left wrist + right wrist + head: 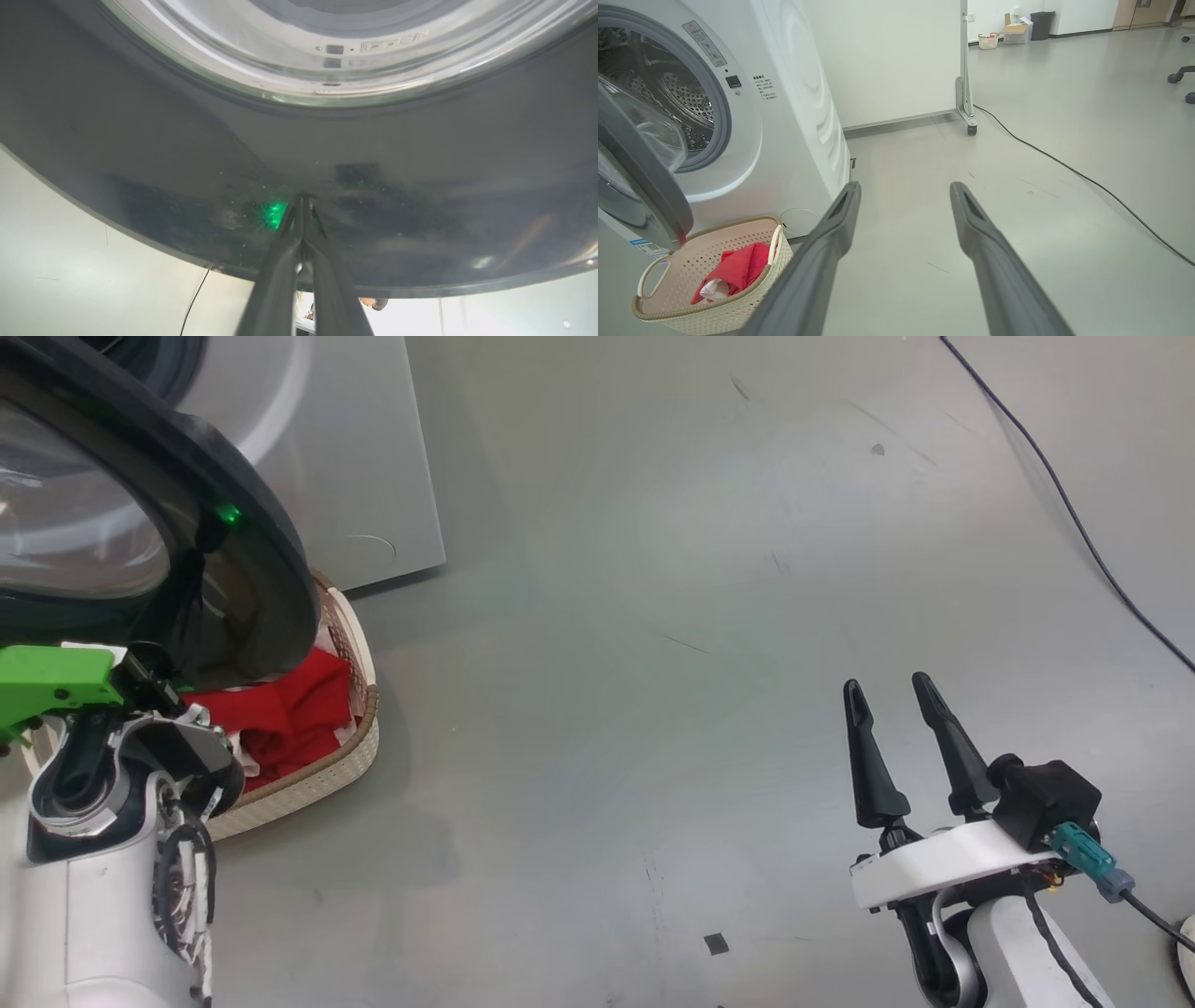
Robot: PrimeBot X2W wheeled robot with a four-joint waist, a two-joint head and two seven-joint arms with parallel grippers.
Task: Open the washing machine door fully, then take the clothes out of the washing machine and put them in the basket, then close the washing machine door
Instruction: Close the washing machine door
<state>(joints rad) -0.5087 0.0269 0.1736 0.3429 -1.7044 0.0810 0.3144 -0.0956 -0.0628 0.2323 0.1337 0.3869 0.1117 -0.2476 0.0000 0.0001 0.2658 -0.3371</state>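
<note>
1. Unloading looks done. The clothes, bright red with white trim, lie in the basket on the floor, just in front of the washing machine. The part of the steel drum that shows carries no red.
2. What is left, by my reading, is the closing. The washing machine door stands ajar, its black rim hanging over the basket.
3. The left gripper, fingers pressed together and holding nothing, sets its tips against that glossy rim, beside a green glint.
4. The right gripper hangs well apart over bare floor, fingers spread and empty.
5. A slanted warning label and a block of black print sit beside the porthole. A blue sticker sits lower down, and a small label is on the door's inner ring. All are too small to read, and no brand name can be made out.
</note>
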